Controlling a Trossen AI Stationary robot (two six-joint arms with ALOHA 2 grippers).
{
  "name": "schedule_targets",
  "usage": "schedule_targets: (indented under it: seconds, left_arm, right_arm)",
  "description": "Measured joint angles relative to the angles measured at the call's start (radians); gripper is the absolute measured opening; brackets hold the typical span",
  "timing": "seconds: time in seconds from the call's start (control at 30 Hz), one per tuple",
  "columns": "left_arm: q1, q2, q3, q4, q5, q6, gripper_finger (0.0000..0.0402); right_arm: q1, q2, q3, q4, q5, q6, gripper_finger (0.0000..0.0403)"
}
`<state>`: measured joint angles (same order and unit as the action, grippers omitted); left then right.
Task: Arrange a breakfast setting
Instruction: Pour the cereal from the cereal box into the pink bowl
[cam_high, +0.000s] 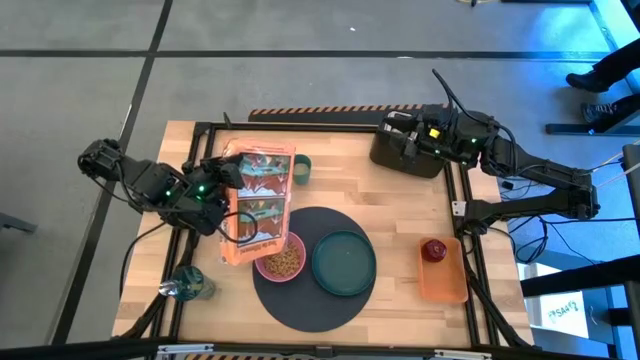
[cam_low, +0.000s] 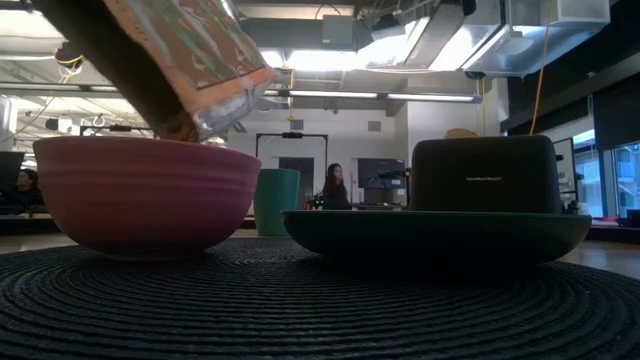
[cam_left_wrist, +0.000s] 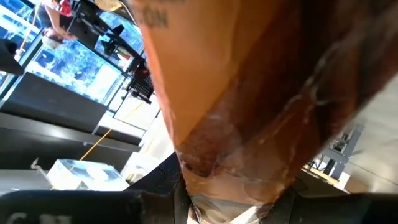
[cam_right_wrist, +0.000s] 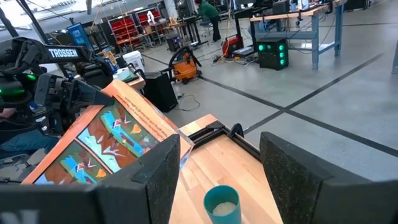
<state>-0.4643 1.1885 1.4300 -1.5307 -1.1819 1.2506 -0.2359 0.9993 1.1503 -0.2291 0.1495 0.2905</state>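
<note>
The left gripper (cam_high: 222, 190) is clamped on an orange bag (cam_high: 256, 205), tipped over the pink bowl (cam_high: 281, 260) on the mat (cam_high: 300, 300). The right gripper (cam_high: 400, 135), fingers apart, hangs over the toaster (cam_high: 400, 155).

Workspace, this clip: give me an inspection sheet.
Surface: wooden table.
Job's things: pink bowl holding cereal and green plate on dark mat; cup off it; red fruit in orange tray.
Clutter: black toaster; bottle.
Grippers: left gripper holds cereal box tipped over bowl; right gripper open above toaster.
Cables: along right arm.
Surroundings: people in background.
</note>
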Motion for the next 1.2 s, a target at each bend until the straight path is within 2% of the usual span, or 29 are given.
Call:
schedule_targets:
  seconds: [0.7, 0.9, 1.07, 1.2]
  left_arm:
    - [0.031, -0.008, 0.000, -0.013, -0.024, -0.061, 0.0127]
    - [0.040, -0.022, 0.000, -0.013, 0.020, -0.066, 0.0127]
    - [0.049, -0.039, 0.000, -0.027, 0.126, -0.120, 0.0127]
    - [0.055, -0.040, 0.000, -0.043, 0.150, -0.159, 0.0127]
  right_arm:
    - [0.001, 0.000, 0.000, 0.001, -0.003, 0.000, 0.0209]
    - [0.001, 0.000, 0.000, 0.000, -0.004, 0.000, 0.0209]
    - [0.001, 0.000, 0.000, 0.001, -0.010, 0.001, 0.0209]
    - [0.001, 0.000, 0.000, 0.001, -0.010, 0.000, 0.0209]
